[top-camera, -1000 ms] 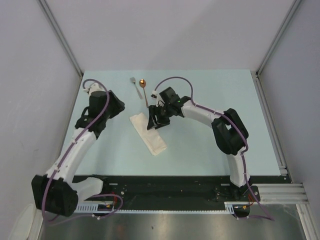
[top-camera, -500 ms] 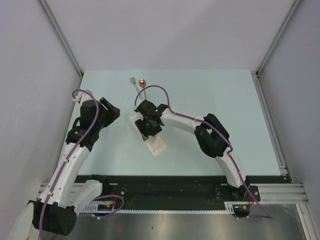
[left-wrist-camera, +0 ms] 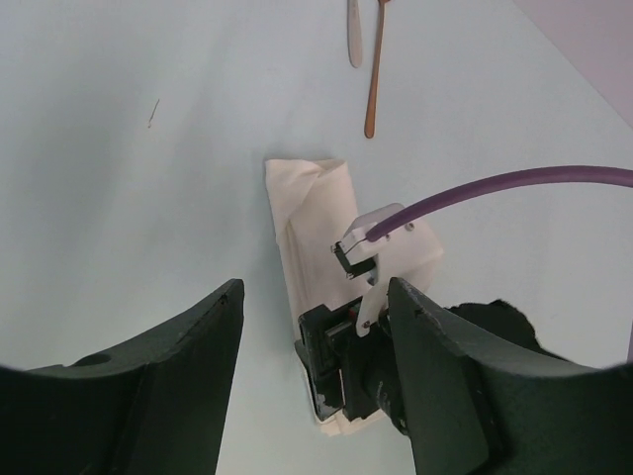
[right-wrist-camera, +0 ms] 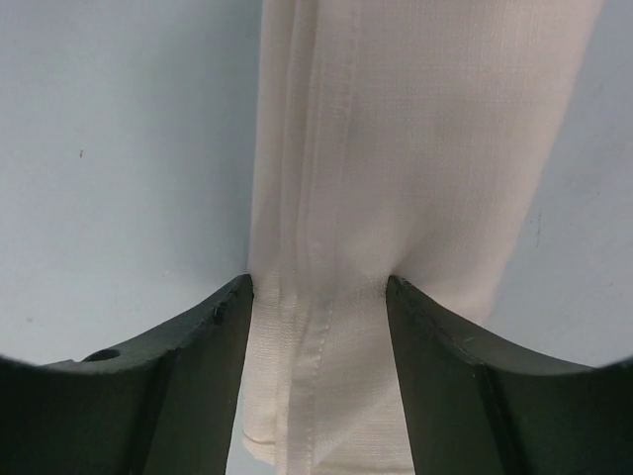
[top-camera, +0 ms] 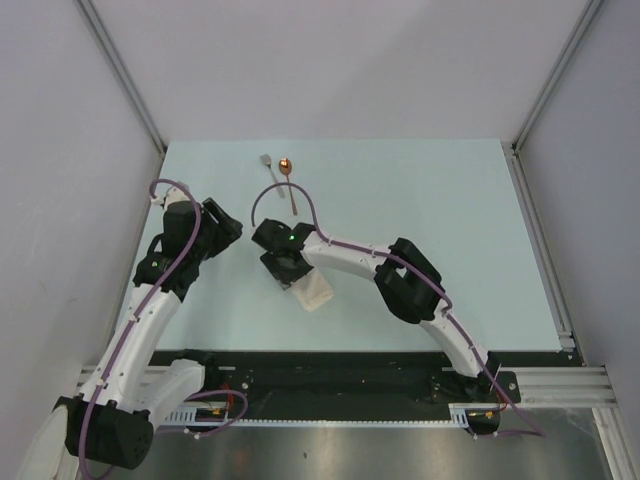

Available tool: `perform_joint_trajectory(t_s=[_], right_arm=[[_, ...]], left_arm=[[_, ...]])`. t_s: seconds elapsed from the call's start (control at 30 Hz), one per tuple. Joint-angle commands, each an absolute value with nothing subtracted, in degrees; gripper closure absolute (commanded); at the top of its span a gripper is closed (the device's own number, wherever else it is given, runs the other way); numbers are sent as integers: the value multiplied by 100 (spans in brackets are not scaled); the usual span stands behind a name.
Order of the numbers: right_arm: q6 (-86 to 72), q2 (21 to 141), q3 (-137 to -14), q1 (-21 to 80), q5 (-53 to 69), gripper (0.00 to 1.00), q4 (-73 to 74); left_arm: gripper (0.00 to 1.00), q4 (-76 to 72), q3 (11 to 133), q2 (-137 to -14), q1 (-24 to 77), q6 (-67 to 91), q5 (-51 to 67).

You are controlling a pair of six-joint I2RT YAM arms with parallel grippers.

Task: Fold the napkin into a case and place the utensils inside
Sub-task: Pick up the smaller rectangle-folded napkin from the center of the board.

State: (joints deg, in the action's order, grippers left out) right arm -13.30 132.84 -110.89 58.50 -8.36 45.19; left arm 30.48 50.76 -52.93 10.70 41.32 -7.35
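The napkin (top-camera: 313,292) lies as a narrow, layered cream strip, the case, slanting across the table; it also shows in the left wrist view (left-wrist-camera: 309,198). My right gripper (top-camera: 285,268) is down on its far part, open, with one finger at the left edge of the cloth (right-wrist-camera: 396,148) and the other over the cloth, which runs on beyond it to the right. My left gripper (top-camera: 225,228) hovers left of the strip, open and empty (left-wrist-camera: 315,289). The utensils lie side by side at the far edge: the silver fork (top-camera: 267,162) and the copper-bowled spoon (top-camera: 286,166).
The pale blue table (top-camera: 430,200) is walled by grey panels on three sides. A black rail (top-camera: 330,370) runs along the near edge. The right arm's purple cable (left-wrist-camera: 495,188) loops above the cloth. Fork handle (left-wrist-camera: 354,40) and spoon handle (left-wrist-camera: 374,79) point toward the strip.
My right gripper has moved left and toward the near edge along the strip, now covering its far part. My left gripper has drawn back slightly toward the near edge.
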Motion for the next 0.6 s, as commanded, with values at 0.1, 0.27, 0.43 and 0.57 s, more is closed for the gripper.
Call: perform_joint_trajectory(t_s=[0.1,0.27,0.43,0.57], right_arm=[[-1441,13702,-11303,6363,-1924,37,5018],[-1476,13816,-11372,6495,-2222,43,5088],[-1591,13852,-11461,6434,-2408,61,5177],[-1600,13650,-11514,6364,-2242,81,5089]], left_arm=[[35,3076,5177,-5229,1037,3937,-774],[35,3059,5159,-5256,1028,3920,-756],[35,3050,5133,-5265,1028,3911,-800],[35,3032,5098,-5265,1028,3902,-817]])
